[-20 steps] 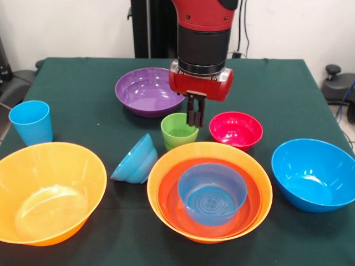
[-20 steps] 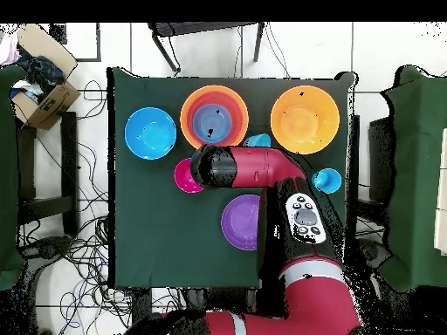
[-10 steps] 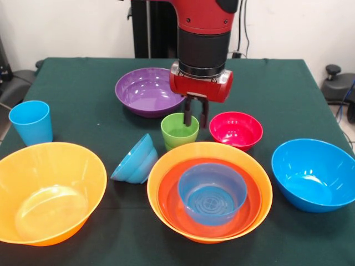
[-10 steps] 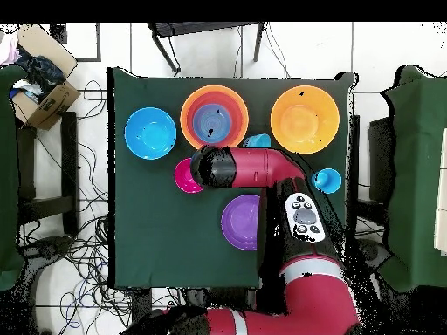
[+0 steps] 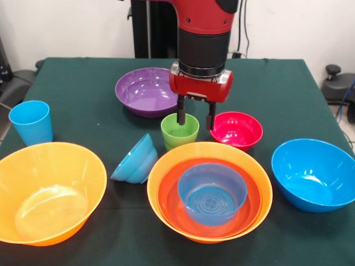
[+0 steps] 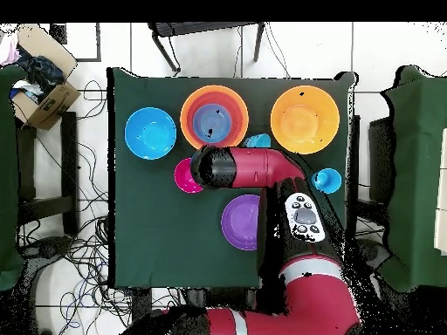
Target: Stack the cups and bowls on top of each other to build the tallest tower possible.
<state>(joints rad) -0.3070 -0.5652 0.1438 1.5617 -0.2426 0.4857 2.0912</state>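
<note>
Gripper (image 5: 194, 117) pointing straight down, fingers spread apart; one finger (image 5: 180, 114) hovers above the lime green cup (image 5: 179, 132), the other hangs outside its rim beside the small pink-red bowl (image 5: 236, 130). Arm (image 5: 203, 39) vertical above. Tower (image 5: 209, 190) just in front of the cup: orange, red-orange, blue bowls nested. Purple bowl (image 5: 148, 91) behind; light blue cup (image 5: 31, 122) well apart at table (image 5: 83, 77) edge.

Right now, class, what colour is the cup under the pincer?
Lime green cup, below the open pincer; the front view shows it best.
</note>
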